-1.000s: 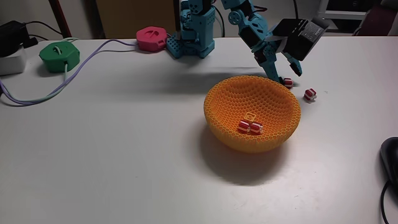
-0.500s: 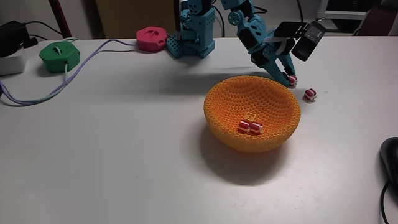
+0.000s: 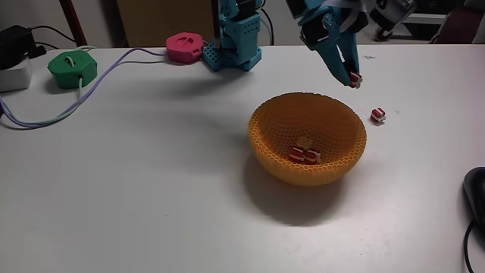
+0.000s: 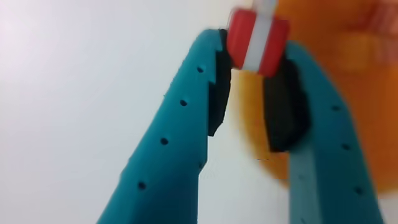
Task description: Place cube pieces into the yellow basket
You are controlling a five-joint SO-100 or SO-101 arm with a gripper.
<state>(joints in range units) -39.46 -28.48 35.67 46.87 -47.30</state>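
The fingers (image 3: 353, 78) are clenched on a red-and-white cube (image 4: 257, 43), pinched between the black pads (image 4: 217, 93) at their very tips; the wrist view is blurred. In the fixed view the held cube (image 3: 355, 79) hangs above the counter (image 3: 151, 197), clear of its surface. Below the fingertips and slightly left sits the yellow basket (image 3: 265, 136), with two red-and-white cubes (image 3: 305, 155) and a yellow one (image 3: 305, 142) inside. Another cube (image 3: 378, 115) lies on the counter below the fingertips to the right, just beside the basket.

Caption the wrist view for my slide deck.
Teal two-finger gripper pinching a red-and-white cube piece above the blurred orange-yellow mesh basket.
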